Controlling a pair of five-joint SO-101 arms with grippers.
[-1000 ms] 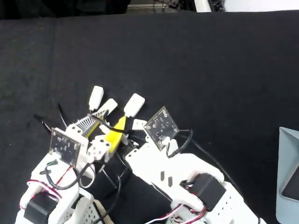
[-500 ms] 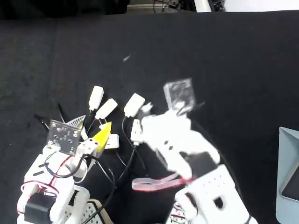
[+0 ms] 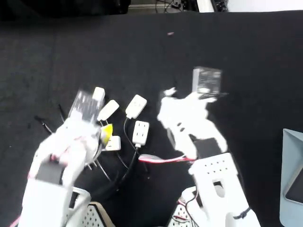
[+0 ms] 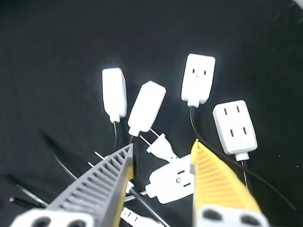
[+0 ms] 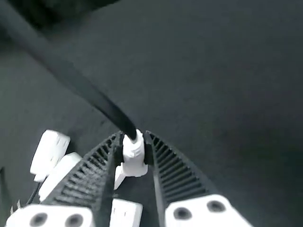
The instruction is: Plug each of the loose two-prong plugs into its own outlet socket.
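Note:
Several white outlet sockets lie in a cluster on the black cloth: two slim ones [image 4: 114, 92] [image 4: 147, 106], a single one [image 4: 199, 85], a double one [image 4: 235, 126] and one [image 4: 173, 179] lying under my left gripper. A loose two-prong plug [image 4: 158, 143] lies between them. My left gripper [image 4: 162, 147] hangs open right over that plug, grey and yellow fingers on either side; in the high view it [image 3: 105, 131] is at the cluster's near left. My right gripper [image 5: 132, 137] is shut on a white plug [image 5: 133, 158] with a black cord, held above the cloth to the right of the cluster [image 3: 166, 93].
Thin black cords [image 3: 120, 165] trail from the sockets toward the arm bases. A grey tray [image 3: 291, 179] sits at the right edge. Black cloth [image 3: 246, 56] covers the table, open at the back and right.
My right arm moved away from the cluster and swung back and right with the plug in its fingers. My left arm came down over the sockets.

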